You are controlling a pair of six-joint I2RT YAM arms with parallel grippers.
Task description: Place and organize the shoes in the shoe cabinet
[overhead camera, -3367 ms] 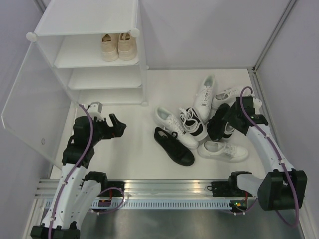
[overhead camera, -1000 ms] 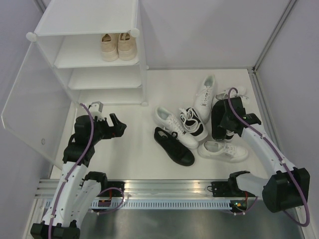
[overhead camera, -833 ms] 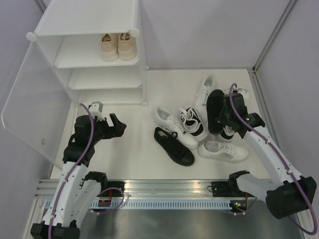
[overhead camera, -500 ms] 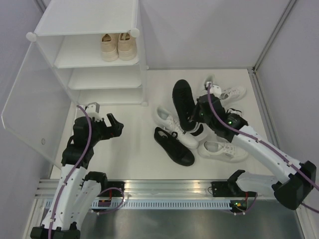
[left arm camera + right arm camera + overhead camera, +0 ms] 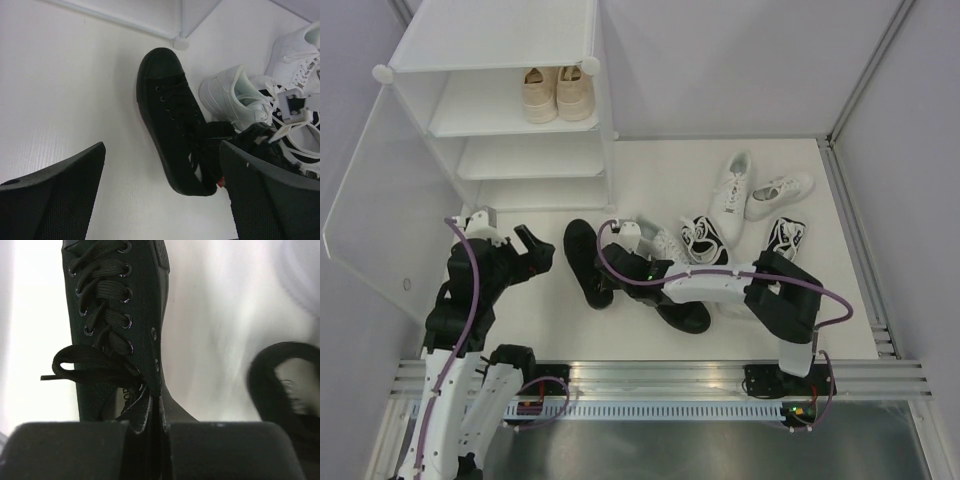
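Note:
An all-black shoe (image 5: 582,262) hangs low in front of the shoe cabinet (image 5: 520,110), toe pointing away. My right gripper (image 5: 607,272) is shut on its ankle-opening edge, and the right wrist view shows the shoe (image 5: 115,305) pinched at the gripper (image 5: 161,432). Just left of it my left gripper (image 5: 536,250) stands open and empty. The left wrist view has the shoe (image 5: 172,120) ahead of the wide-spread gripper (image 5: 162,195). A beige pair (image 5: 558,93) sits on an upper shelf. The other black shoe (image 5: 685,315) lies under my right arm.
More shoes lie to the right: a white one (image 5: 730,192), another white one (image 5: 778,194), a black-and-white one (image 5: 708,240) and its mate (image 5: 784,240). The frosted door (image 5: 380,210) hangs open at the left. Metal rails (image 5: 650,380) run along the near edge.
My right arm has swung from the far right across the pile to the left, carrying the black shoe up to the left gripper. The left arm shifted slightly left and nearer.

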